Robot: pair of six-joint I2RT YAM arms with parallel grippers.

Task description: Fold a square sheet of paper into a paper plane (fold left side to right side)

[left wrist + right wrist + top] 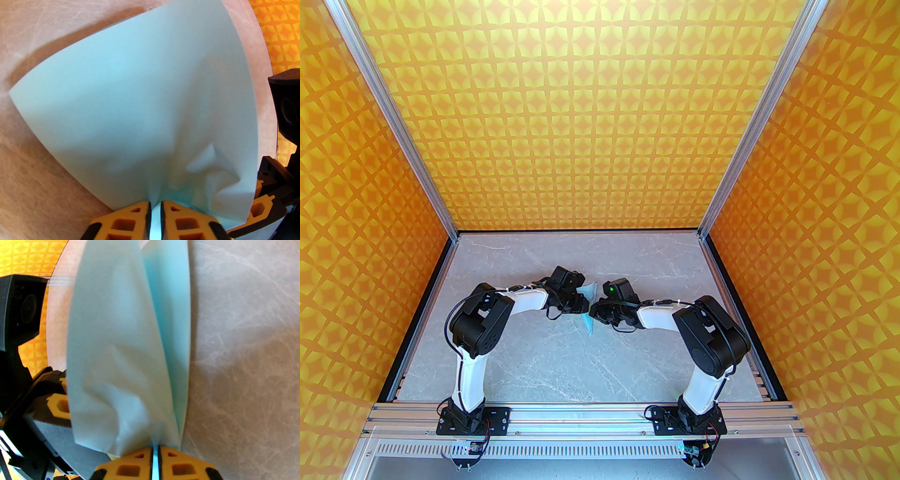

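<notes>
The square sheet of paper (588,323) is pale light-blue and hangs folded in layers just above the middle of the table, between both grippers. In the left wrist view the sheet (140,105) spreads wide, crumpled near its lower right corner, with my left gripper (155,204) shut on its bottom edge. In the right wrist view the sheet (112,333) looks narrow, with a deeper blue inner layer, and my right gripper (155,447) is shut on its lower edge. From above, the left gripper (581,305) and right gripper (595,311) nearly touch. It is a creased folded sheet, not a pointed paper plane.
The grey marbled table (543,356) lies under the arms. Orange patterned walls (600,117) close in the back and both sides. An aluminium rail (590,415) carries the arm bases at the near edge. The right arm's finger (260,206) sits close beside the left gripper.
</notes>
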